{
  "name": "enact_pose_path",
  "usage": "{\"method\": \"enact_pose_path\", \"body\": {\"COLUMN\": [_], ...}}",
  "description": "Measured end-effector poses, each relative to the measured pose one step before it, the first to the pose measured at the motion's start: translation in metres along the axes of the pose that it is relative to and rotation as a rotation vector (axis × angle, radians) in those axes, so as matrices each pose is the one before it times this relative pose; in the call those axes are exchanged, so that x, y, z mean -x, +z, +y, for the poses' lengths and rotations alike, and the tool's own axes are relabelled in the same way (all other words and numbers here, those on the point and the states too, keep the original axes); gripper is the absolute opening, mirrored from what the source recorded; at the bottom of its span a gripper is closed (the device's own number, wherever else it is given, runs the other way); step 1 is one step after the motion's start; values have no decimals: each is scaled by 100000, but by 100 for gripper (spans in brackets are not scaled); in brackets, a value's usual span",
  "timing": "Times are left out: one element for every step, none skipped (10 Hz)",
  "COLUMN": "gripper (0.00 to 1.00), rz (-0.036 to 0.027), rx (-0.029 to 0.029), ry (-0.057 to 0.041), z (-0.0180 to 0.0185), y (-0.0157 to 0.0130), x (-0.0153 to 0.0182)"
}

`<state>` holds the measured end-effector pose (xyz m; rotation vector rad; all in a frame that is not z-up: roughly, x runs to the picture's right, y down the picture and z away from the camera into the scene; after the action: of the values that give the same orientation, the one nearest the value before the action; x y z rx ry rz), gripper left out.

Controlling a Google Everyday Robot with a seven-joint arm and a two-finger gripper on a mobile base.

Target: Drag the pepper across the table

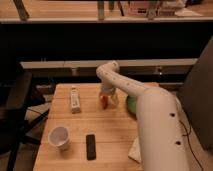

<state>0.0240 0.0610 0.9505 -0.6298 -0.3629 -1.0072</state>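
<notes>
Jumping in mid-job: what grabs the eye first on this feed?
The big white arm sweeps across the right of the table, its gripper open around the red-orange pepper near the far middle. A green bowl peeks out behind the arm; a white cup sits front-left.

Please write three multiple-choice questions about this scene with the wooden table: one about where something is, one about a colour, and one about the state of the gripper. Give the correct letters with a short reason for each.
1. Where is the small red-orange chili pepper?
A. Directly under the robot's gripper, toward the far side of the light wooden table
B. Inside the white paper cup
C. On the floor

2. What colour is the flat rectangular device lying near the table's front edge?
A. Yellow
B. Black
C. Blue

3. How are the gripper's fingers set?
A. Shut
B. Shut on the cup
C. Open

Answers: 1 A, the pepper lies just below the gripper at the far middle of the table. 2 B, the device appears dark black beside the white cup. 3 C, the fingers stand apart above the pepper.
</notes>
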Motion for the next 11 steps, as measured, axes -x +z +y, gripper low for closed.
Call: {"method": "enact_pose_path", "body": {"gripper": [79, 79, 79, 76, 72, 71, 66, 65, 64, 57, 51], "rz": [-134, -85, -216, -127, -20, -182, -131, -138, -100, -23, -66], "rx": [69, -1, 27, 53, 18, 23, -29, 62, -6, 101, 108], "ry": [-77, -86, -109, -115, -34, -165, -21, -101, 4, 277, 84], "z": [-15, -31, 1, -32, -15, -75, -18, -21, -19, -30, -15], "y": [50, 8, 99, 81, 12, 49, 31, 45, 32, 11, 61], "x": [24, 5, 23, 13, -25, 56, -6, 34, -7, -164, -16]}}
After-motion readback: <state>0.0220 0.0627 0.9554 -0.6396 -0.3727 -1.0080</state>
